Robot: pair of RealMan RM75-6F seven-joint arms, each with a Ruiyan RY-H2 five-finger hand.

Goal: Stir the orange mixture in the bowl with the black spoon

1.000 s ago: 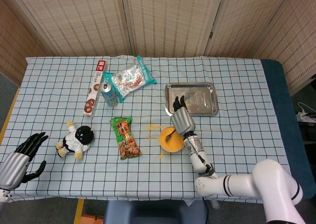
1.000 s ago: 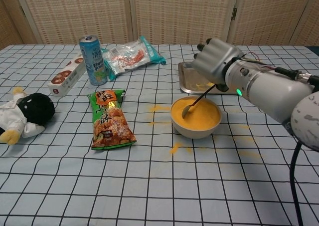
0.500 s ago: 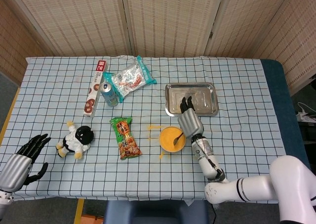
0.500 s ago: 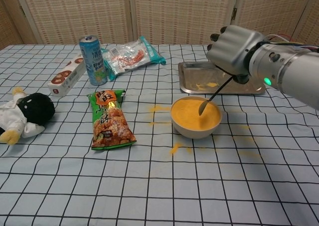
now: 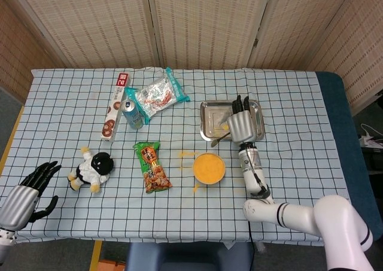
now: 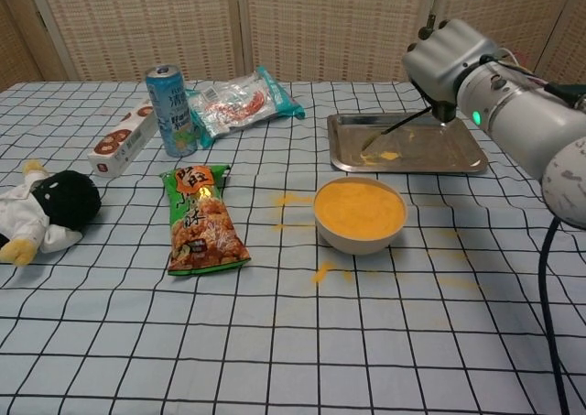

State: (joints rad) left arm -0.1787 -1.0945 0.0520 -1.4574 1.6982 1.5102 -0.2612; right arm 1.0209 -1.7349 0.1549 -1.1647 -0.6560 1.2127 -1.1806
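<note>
Only the head view shows my left hand (image 5: pixel 27 194), released at the near-left desk (image 5: pixel 299 103) edge. My right hand (image 6: pixel 446 56), grasping the black spoon (image 6: pixel 396 127), has lifted it from the bowl (image 6: pixel 360 215) to over the steel tray (image 6: pixel 458 163).

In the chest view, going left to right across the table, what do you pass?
Plush toy → cookie box → drink can → green snack bag → orange-mixture bowl → right hand holding the black spoon over the metal tray. The clear snack packet overlaps the can and bag, so I left it out.
</note>
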